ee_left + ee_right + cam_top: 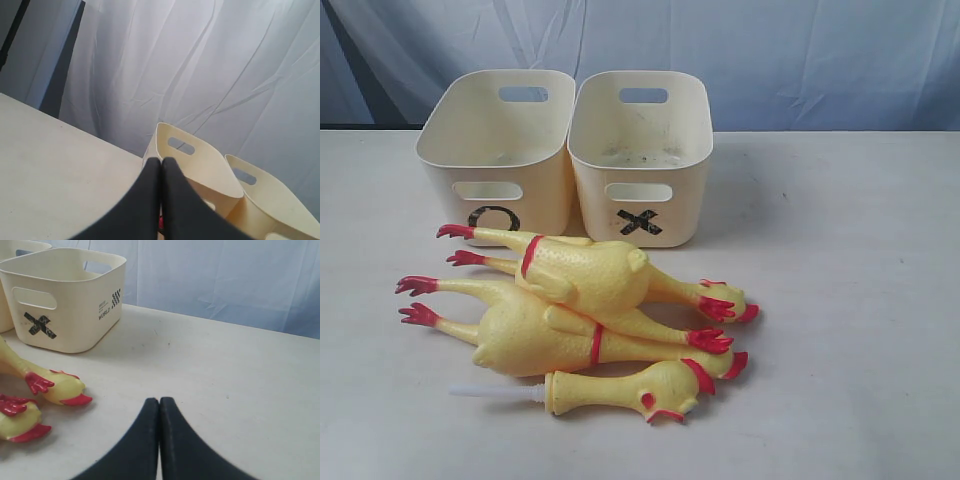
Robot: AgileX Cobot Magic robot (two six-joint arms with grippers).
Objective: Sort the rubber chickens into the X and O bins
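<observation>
Three long yellow rubber chickens (pixel 590 275) lie piled on the table in front of the bins, two with red feet to the left and heads to the right, the top one with its feet to the right. The short legless chicken (pixel 625 388) with its white stick (pixel 490 393) lies nearest the front. The O bin (pixel 495 150) stands behind them on the left and the X bin (pixel 640 150) on the right, touching it. Neither arm shows in the exterior view. My left gripper (pixel 161 161) is shut and empty, raised beside a bin (pixel 200 170). My right gripper (pixel 159 401) is shut and empty, low over the table right of two chicken heads (pixel 60 389).
A pale wrinkled curtain (pixel 770 50) hangs behind the table. The white tabletop (pixel 850 300) stretches to the right of the chickens and bins. A dark vertical strip (pixel 62 65) shows at the backdrop's edge in the left wrist view.
</observation>
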